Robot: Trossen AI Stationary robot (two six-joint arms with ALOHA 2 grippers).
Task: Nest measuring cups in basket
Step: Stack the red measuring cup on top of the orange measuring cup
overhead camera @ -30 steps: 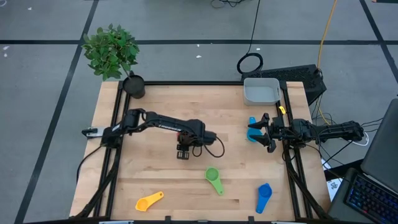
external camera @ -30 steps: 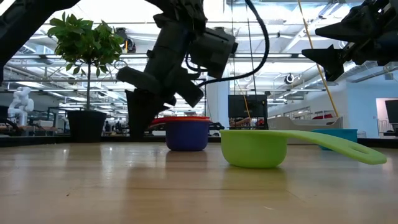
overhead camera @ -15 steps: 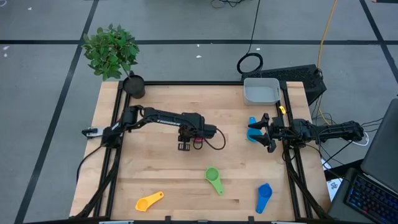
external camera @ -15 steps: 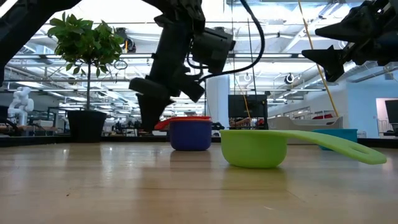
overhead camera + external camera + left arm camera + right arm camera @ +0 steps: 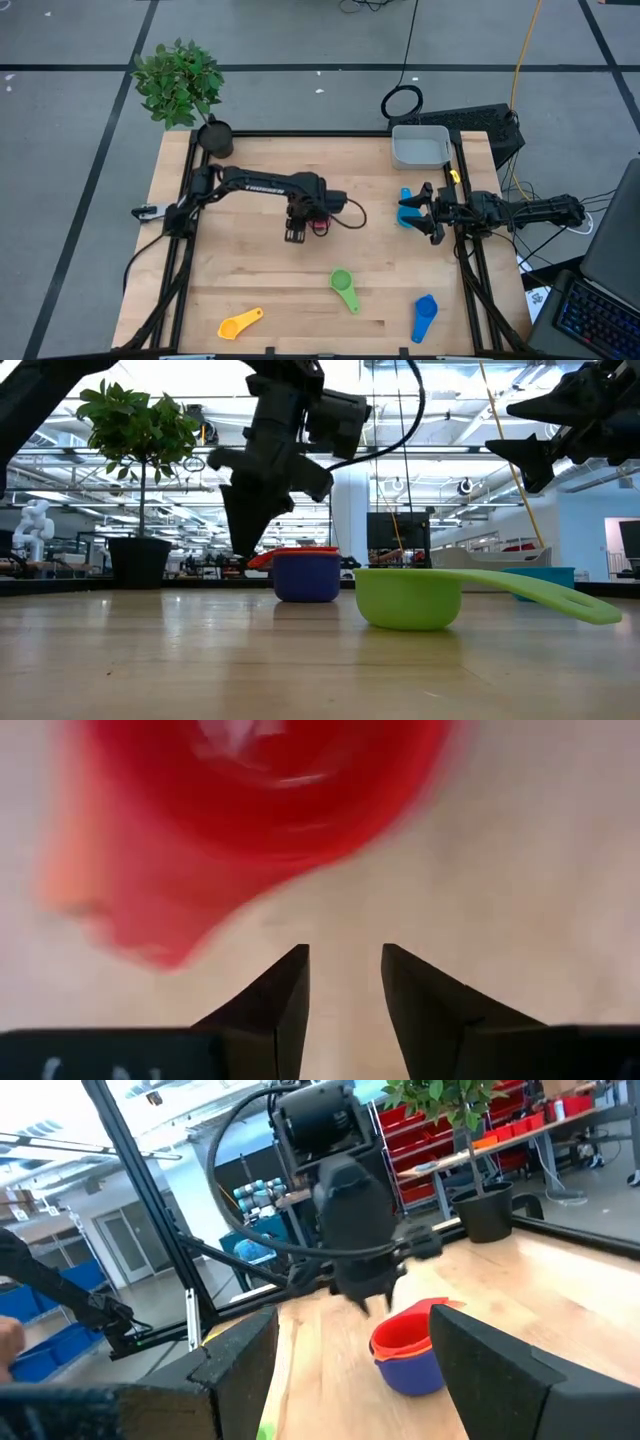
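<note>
Measuring cups lie scattered over the table (image 5: 250, 290): a red cup (image 5: 320, 225) sits nested on a dark blue cup (image 5: 304, 581) near table centre, green cup (image 5: 343, 285) at about 6 o'clock from them, yellow cup (image 5: 238, 323) toward 7 o'clock near the front edge, medium blue cup (image 5: 424, 317) at 4 o'clock, light blue cup (image 5: 405, 208) at 3 o'clock just beside the right gripper (image 5: 428, 212). Basket (image 5: 420, 147) stands at the 1 o'clock corner of the table with no cups visible inside.

Left gripper (image 5: 293, 232) hangs just beside the red-on-blue pair; jaws partly apart, nothing between them, pointing down over bare wood next to the red rim. Right gripper waits above the right table edge, jaws partly spread, holding nothing.

Handling guess: thin hard plastic, very light, stiff, a bit slick; they'd skate on wood if nudged. Best hold looks like the flat handle or pinching across the rim wall.

Hard to make out: the red cup is smeared in the left wrist view, its handle direction unclear. The orange cup can't be picked out for sure. The dark blue cup is hidden from above.
</note>
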